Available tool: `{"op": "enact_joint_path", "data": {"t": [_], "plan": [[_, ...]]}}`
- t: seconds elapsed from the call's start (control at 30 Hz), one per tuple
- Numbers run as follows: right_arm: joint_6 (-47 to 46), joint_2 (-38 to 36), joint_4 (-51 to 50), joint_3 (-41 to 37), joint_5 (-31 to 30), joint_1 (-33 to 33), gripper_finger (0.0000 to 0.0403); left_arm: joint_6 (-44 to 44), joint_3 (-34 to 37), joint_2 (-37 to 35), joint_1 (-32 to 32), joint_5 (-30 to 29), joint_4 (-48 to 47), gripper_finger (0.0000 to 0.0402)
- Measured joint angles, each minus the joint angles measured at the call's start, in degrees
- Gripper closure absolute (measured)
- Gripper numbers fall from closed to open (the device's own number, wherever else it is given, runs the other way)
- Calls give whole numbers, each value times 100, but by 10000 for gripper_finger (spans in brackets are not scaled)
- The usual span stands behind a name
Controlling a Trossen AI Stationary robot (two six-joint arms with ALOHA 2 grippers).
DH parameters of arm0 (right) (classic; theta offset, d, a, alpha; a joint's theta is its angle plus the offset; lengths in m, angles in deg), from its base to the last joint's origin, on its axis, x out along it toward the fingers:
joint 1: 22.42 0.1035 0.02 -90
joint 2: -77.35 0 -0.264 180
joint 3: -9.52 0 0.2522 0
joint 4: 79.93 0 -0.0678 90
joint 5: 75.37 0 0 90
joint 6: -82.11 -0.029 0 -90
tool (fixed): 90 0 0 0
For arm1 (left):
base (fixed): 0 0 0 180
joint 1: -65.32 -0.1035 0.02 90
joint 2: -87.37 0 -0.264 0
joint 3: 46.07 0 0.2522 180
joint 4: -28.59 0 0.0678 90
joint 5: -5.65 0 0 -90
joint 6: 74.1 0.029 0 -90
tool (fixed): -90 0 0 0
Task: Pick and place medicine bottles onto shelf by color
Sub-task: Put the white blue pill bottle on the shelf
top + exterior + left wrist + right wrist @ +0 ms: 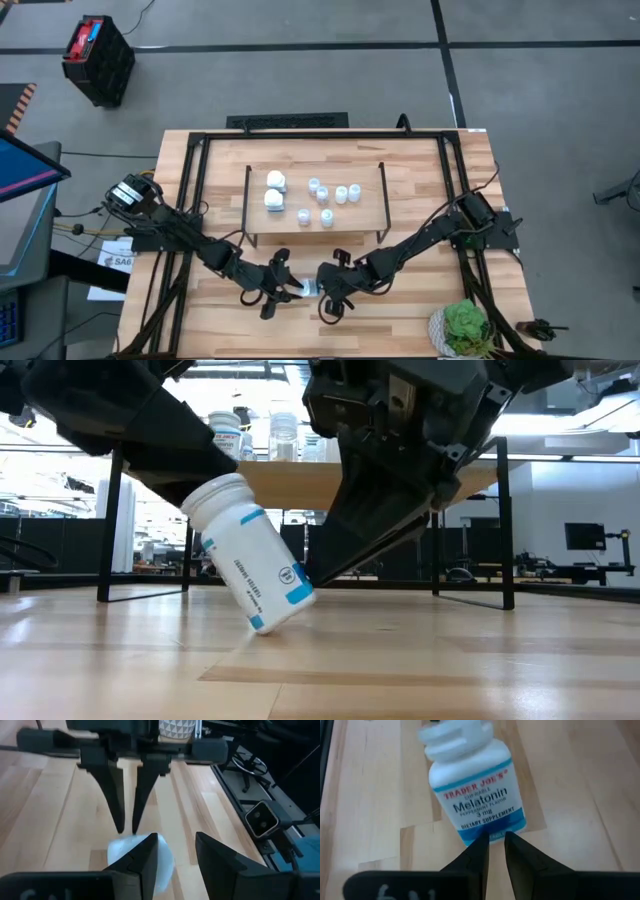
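My table [420,200]: light wood planks. Shelf [360,222] sits frame center on black legs, with two white bottles [275,191] on its left and six small white-topped ones [328,197] mid-board. Tilted melatonin bottle [252,554] touches the tabletop at lower center. Potted plant [465,326] at lower right.

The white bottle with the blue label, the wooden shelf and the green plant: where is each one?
White bottle [255,565]: low view, on its label, mid-body.
Wooden shelf [352,218]: high view, on a bare patch of its board.
Green plant [464,325]: high view, on its leaves.
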State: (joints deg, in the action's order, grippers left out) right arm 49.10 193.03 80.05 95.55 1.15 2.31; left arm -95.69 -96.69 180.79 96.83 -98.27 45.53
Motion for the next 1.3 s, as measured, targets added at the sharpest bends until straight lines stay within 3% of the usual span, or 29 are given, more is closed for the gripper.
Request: {"op": "enact_joint_path", "data": {"t": [0.37, 0.53, 0.73, 0.97, 1.3], "plan": [[-1, -2, -12, 0, 12, -13, 317, 450, -437, 1, -92, 11, -475, 282], [48, -2, 133, 0, -11, -12, 317, 141, -754, -94, -15, 52, -1834, 282], [722, -11, 850, 0, -32, 41, 317, -344, -1166, -429, 232, -205, -3493, 282], [945, -13, 1342, 2, -23, 54, 317, -1602, -1248, -597, 689, -11, -5027, 282], [960, -13, 1405, 2, 42, -57, 317, -2371, -958, -515, 997, 13, -4752, 282]]}}
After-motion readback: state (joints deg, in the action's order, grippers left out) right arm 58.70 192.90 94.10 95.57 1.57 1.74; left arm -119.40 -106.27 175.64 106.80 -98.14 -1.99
